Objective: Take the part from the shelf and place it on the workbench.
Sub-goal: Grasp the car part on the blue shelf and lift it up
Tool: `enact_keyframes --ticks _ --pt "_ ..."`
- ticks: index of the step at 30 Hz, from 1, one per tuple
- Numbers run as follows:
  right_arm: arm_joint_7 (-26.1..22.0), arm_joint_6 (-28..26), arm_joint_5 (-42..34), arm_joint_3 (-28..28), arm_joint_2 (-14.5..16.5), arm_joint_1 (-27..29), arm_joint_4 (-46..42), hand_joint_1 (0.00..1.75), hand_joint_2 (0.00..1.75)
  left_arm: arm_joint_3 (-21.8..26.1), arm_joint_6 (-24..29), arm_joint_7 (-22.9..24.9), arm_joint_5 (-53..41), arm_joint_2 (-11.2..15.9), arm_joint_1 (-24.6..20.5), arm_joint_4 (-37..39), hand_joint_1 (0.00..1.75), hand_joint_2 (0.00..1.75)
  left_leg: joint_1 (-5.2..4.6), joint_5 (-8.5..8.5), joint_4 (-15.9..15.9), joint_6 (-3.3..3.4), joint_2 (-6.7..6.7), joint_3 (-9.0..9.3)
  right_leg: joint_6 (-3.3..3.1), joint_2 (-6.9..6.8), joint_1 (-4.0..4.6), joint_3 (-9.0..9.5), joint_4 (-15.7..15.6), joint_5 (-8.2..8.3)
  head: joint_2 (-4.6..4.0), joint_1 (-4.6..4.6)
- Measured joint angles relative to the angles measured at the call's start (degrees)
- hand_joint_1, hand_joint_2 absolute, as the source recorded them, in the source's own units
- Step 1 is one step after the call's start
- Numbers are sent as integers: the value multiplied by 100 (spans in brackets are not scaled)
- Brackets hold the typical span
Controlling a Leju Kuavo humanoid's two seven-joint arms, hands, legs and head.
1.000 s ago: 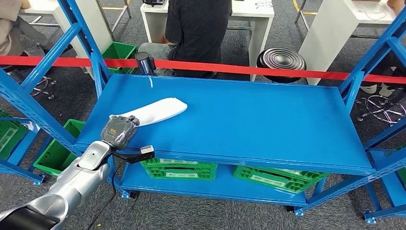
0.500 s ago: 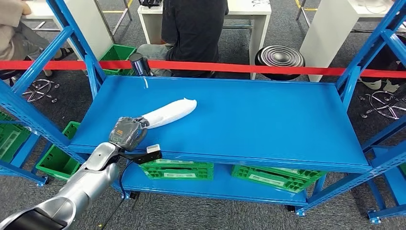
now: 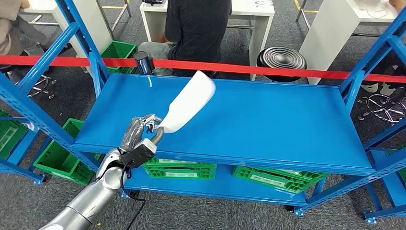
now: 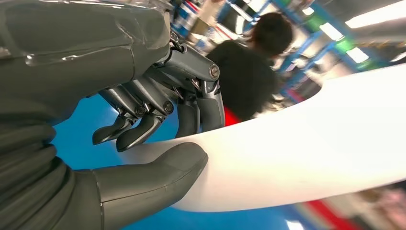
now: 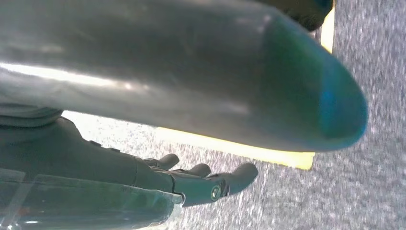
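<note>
Left hand grips white part tilted up over shelf, fingers partly hidden, right hand fingers apart, empty.

behind the blue rack we see a red barrier tape stretched across, and past it a person in a dark shirt seated at a white table. a round black stool stands just beside that table. green crates sit on the lower level (another green bin lies on the grey carpet).
</note>
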Motion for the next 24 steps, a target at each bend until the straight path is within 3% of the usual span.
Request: enact_keyframes --ticks 2,3,4,5,7,9,11,13,14,16,18,19,20,22,24 --pt "-26 -37 -94 111 -52 -15 -43 0 0 -76 -113 -60 254 28 203 -473 175 175 -9 -2 5 1 0 -9 17 -1 -13 -340 694 -239 0 8" --pt "-37 -52 -140 163 -73 -19 -60 0 0 -107 -182 -98 393 47 305 -692 175 175 -9 -6 10 -3 -2 -12 59 -2 -22 -403 808 -249 0 7" --pt "-45 -66 -178 211 -89 -21 -74 0 0 -133 -255 -136 537 66 392 -899 175 175 -4 -13 23 -13 -7 -15 120 -5 -35 -343 677 -164 0 8" --pt "-54 -75 -215 258 -103 -25 -87 0 0 -155 -330 -175 678 85 467 -1110 175 175 5 -28 52 -34 -14 -19 190 -10 -55 -166 319 -7 0 9" --pt "-72 -81 -282 346 -124 -49 -108 0 0 -187 -495 -231 949 122 581 -1514 175 175 3 -87 155 -105 -24 -52 243 -14 -81 219 -438 245 0 13" --pt "-93 -80 -351 432 -133 -87 -127 0 0 -208 -690 -257 1223 156 686 -1878 175 175 -13 -132 236 -167 -23 -94 162 0 -64 360 -710 312 0 9" --pt "-117 -79 -425 517 -139 -111 -149 0 0 -229 -947 -266 1572 186 806 -2220 175 175 -2 -142 260 -199 -20 -114 70 12 -52 353 -697 329 0 4" --pt "-139 -79 -496 597 -145 -119 -169 0 0 -253 -1308 -257 2023 208 949 -2570 175 175 25 -260 407 -248 -19 -179 4 14 -74 361 -705 339 0 -5" --pt "-146 -79 -522 632 -146 -125 -175 0 0 -265 -1485 -248 2234 217 1021 -2732 175 175 40 -409 635 -283 -19 -278 -21 14 -88 365 -710 342 0 -13" --pt "-151 -79 -561 694 -147 -140 -188 0 0 -289 -1805 -223 2585 232 1158 -3002 175 175 65 -798 1391 -346 -18 -616 -49 12 -76 359 -710 342 0 -24" --pt "-152 -79 -599 750 -142 -156 -196 0 0 -311 -2119 -191 2900 247 1287 -3211 175 175 78 -968 1940 -362 -17 -864 -53 12 -58 351 -709 342 0 -25" --pt "-154 -79 -622 776 -137 -164 -196 0 0 -322 -2294 -176 3060 257 1339 -3306 175 175 78 -889 1893 -345 -17 -833 -53 14 -48 355 -709 342 0 -26" --pt "-156 -79 -643 797 -128 -174 -196 0 0 -331 -2455 -163 3193 268 1374 -3397 175 175 73 -717 1607 -308 -18 -683 -52 17 -36 363 -709 342 0 -27" --pt "-165 -78 -684 830 -87 -202 -197 0 0 -345 -2745 -137 3417 284 1402 -3575 175 175 41 -377 775 -188 -15 -251 -45 20 -7 378 -713 345 0 -19" --pt "-177 -75 -712 860 -50 -237 -200 0 0 -356 -2988 -115 3600 295 1412 -3732 175 175 -13 -273 325 -86 -3 -30 -24 15 -9 374 -722 356 0 -10"
